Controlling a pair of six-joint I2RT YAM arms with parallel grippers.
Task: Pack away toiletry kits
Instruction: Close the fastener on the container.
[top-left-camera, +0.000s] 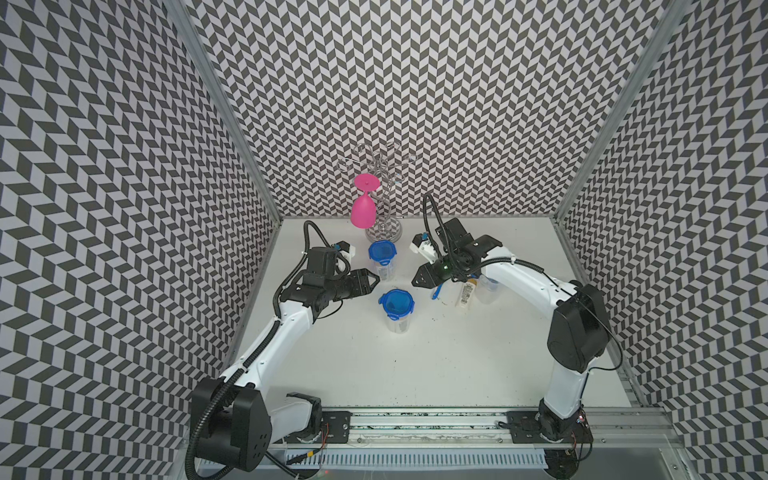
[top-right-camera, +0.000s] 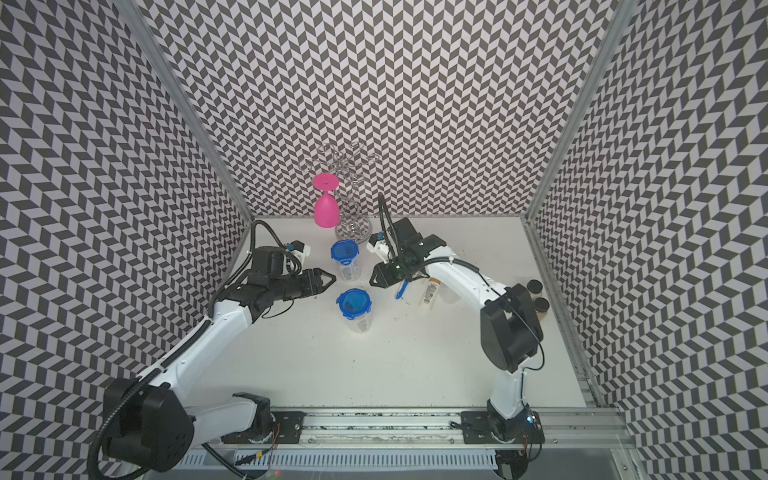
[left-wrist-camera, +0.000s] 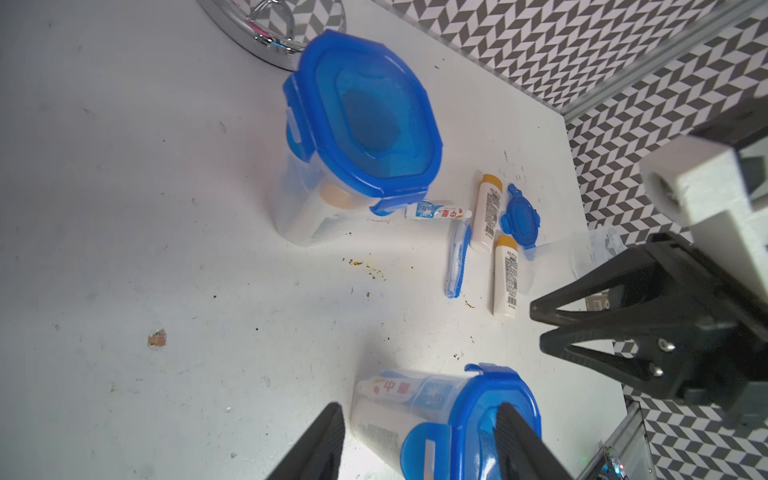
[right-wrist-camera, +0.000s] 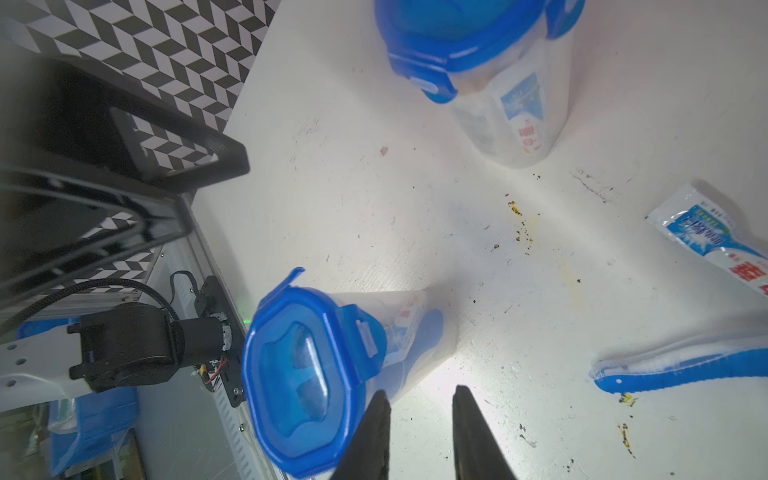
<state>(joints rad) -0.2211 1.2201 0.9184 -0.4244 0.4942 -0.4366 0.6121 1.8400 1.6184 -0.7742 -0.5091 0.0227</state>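
Two clear plastic jars (top-left-camera: 386, 272) (top-left-camera: 398, 326) with octagonal blue lids (top-left-camera: 382, 251) stand on a scuffed white surface (top-left-camera: 415, 365); left fingers (left-wrist-camera: 328, 440) open wide, right fingers (right-wrist-camera: 374, 428) barely parted, both empty.

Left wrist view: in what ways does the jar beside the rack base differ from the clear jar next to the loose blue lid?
The jar by the rack base wears its blue lid; the open jar has none, and the loose lid lies on the table beside it. The closed one shows kit items inside; near the open jar, two bottles, a toothpaste tube and a toothbrush lie outside. Both are clear plastic.
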